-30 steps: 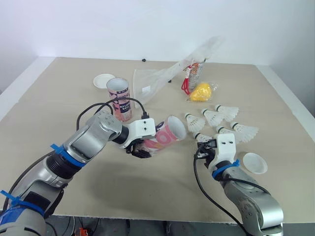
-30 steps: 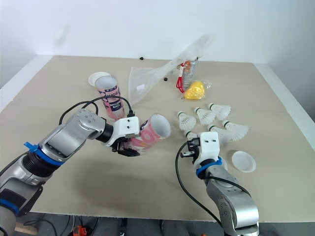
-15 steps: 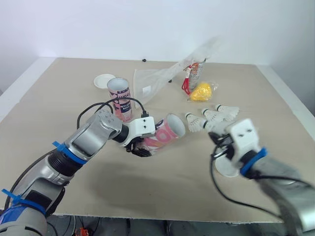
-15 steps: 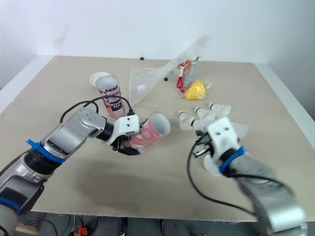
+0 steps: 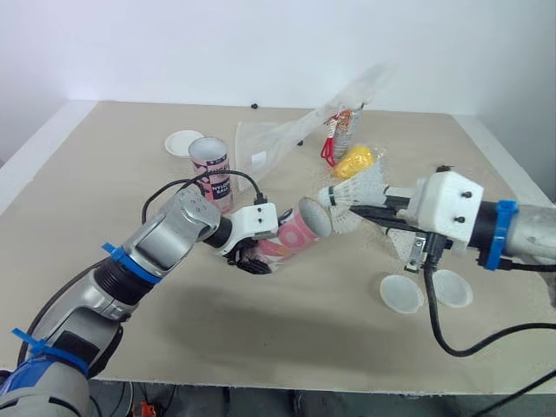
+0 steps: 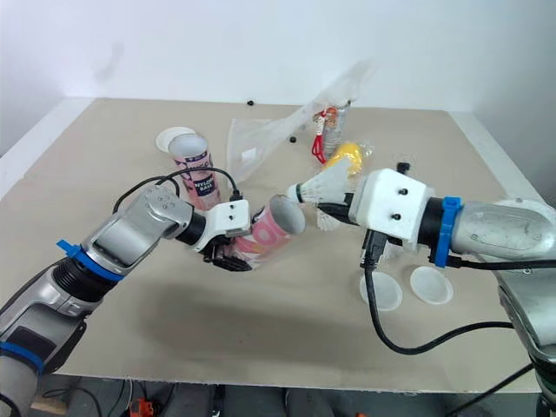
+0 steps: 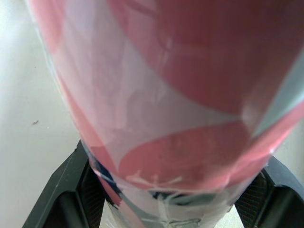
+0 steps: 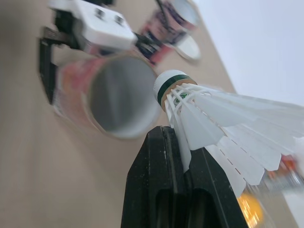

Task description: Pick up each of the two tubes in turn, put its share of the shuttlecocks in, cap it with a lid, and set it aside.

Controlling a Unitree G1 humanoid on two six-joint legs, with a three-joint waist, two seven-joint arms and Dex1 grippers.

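Observation:
My left gripper (image 5: 251, 260) is shut on a pink tube (image 5: 292, 234), held tilted a little above the table with its open mouth facing right. In the left wrist view the tube (image 7: 161, 95) sits between the black fingers (image 7: 61, 194). My right gripper (image 5: 367, 208) is shut on a white shuttlecock (image 5: 352, 191) by its feathers. The shuttlecock's cork tip (image 8: 167, 84) points at the tube's mouth (image 8: 118, 97), just short of it. The second pink tube (image 5: 211, 172) stands upright behind. Two white lids (image 5: 400, 293) (image 5: 453, 287) lie at the right, a third lid (image 5: 183, 142) at the back left.
More shuttlecocks (image 5: 398, 245) lie partly hidden behind my right arm. A clear plastic bag (image 5: 282, 139), a yellow item (image 5: 354, 162) and a small bottle (image 5: 341, 129) lie at the back of the beige table (image 5: 113, 200).
My right arm has lifted from the table with a shuttlecock and swung left, bringing it level with the tube's mouth. The left arm has held the tube almost still.

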